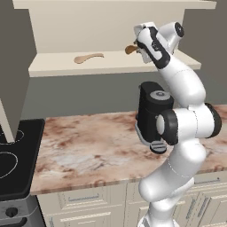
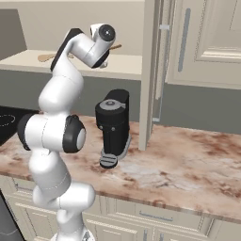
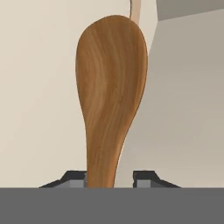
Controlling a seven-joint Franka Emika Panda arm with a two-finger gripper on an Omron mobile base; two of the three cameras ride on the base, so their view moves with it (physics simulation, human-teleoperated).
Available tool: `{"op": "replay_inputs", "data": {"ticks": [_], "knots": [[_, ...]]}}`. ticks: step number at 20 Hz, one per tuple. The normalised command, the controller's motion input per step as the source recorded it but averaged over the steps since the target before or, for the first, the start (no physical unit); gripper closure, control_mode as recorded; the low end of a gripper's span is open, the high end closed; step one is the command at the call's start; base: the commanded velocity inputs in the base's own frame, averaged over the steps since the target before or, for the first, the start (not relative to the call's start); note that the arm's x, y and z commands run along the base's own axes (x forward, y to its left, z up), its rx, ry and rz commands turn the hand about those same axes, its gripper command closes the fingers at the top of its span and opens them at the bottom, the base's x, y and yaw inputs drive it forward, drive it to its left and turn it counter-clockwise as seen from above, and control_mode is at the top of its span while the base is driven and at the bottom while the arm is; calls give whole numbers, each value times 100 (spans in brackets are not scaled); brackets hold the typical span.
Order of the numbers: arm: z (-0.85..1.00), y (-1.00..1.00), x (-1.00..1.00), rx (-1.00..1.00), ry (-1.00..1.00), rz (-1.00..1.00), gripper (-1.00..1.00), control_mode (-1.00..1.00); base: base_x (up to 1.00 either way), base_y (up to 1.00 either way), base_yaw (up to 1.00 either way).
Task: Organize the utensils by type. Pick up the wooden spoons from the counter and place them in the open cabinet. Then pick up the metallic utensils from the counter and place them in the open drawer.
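— Two wooden spoons, where are they?
— One pale spoon (image 1: 88, 57) lies on the cabinet shelf (image 1: 57, 66). My jaws grip the darker spoon (image 3: 110, 94) by its handle, held above that shelf's right end, over the counter (image 1: 88, 150).

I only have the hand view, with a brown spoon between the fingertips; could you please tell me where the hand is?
Observer: The gripper holds the dark spoon up at the open cabinet's shelf.
Operator: Is the other wooden spoon in there?
Observer: Yes, the pale spoon lies on that shelf, left of the gripper.
Operator: Is anything below the arm?
Observer: A black coffee machine stands on the counter.
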Motion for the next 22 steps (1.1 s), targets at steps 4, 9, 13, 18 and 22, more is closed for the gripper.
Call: {"op": "replay_inputs", "data": {"ticks": [4, 9, 13, 18, 22], "knots": [[-37, 15, 8, 0, 0, 0, 100, -100, 0, 0, 0], [-29, 17, 17, 0, -4, 0, 100, -100, 0, 0, 0], [-28, 18, 23, 0, -2, 0, 100, -100, 0, 0, 0], [-23, 14, 24, 0, -2, 0, 100, -100, 0, 0, 0], [-32, 12, 12, 0, 0, 0, 100, -100, 0, 0, 0]]}}
